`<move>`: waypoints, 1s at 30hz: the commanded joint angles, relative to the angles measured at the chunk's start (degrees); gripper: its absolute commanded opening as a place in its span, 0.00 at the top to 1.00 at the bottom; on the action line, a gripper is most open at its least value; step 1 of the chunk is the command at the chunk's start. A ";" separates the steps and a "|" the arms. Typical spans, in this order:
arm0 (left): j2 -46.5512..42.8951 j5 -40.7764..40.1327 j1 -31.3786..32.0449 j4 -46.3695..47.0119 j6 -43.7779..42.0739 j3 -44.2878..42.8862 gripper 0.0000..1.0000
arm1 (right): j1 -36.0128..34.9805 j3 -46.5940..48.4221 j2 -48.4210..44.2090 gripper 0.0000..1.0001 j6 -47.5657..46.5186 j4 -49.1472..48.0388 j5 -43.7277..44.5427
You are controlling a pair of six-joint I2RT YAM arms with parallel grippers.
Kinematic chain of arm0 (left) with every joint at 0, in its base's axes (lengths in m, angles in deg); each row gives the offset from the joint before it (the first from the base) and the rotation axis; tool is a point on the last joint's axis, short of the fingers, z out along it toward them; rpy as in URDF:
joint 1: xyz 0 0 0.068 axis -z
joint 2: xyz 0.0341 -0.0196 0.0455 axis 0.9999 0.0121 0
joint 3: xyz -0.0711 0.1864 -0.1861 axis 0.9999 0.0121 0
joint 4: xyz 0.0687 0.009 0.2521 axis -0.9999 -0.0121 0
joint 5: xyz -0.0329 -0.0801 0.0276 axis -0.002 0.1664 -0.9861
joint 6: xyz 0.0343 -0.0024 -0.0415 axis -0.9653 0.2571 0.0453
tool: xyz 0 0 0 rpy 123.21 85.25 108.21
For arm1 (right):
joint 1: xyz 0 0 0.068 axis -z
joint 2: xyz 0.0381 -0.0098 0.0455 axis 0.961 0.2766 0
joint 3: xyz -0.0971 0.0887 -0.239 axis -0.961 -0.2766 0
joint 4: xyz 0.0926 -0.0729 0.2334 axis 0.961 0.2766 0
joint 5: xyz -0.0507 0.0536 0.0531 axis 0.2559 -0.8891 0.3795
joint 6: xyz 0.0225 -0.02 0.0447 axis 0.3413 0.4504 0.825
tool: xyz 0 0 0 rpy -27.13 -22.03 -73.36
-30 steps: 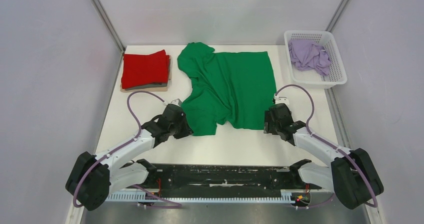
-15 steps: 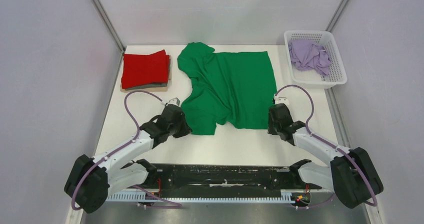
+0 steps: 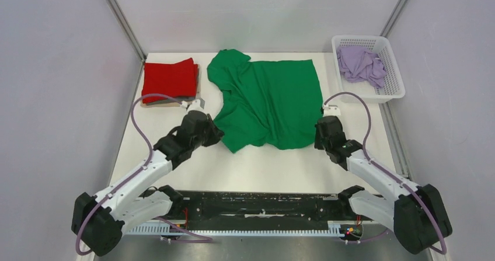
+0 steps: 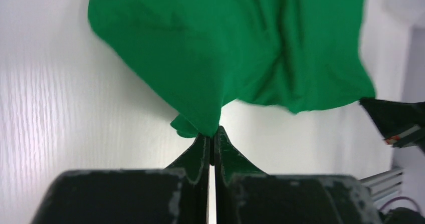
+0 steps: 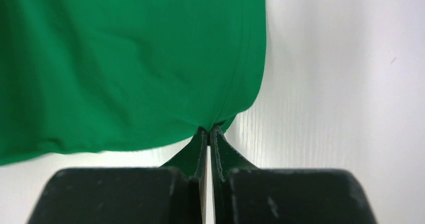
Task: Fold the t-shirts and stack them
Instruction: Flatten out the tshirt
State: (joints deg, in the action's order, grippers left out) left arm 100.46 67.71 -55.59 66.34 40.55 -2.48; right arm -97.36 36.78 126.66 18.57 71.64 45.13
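Your left pincer (image 4: 211, 136) and your right pincer (image 5: 209, 130) are both closed on the near hem of the green t-shirt (image 3: 268, 100), which lies spread in the middle of the tabletop (image 3: 274, 170).

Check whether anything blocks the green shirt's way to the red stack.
Nothing visible does. Only bare table separates the green t-shirt from the folded red t-shirt; left tool and right tool grip its near corners.
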 commanded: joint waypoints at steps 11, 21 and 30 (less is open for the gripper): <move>-12.96 -11.86 -0.23 -3.37 -11.48 -35.90 0.98 | -0.09 27.27 -17.45 1.00 -9.82 3.31 3.86; -13.24 -5.63 -0.23 -4.07 -18.87 -57.64 0.98 | -0.12 47.36 -21.43 1.00 -13.92 8.84 -4.41; -9.29 3.73 -0.23 -8.89 -22.19 -76.94 0.98 | -0.11 58.19 -24.68 1.00 -14.16 12.62 -13.97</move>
State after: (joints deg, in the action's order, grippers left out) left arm 89.20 64.06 -55.59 58.54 23.05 -72.84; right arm -97.47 90.53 102.74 5.70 82.03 35.25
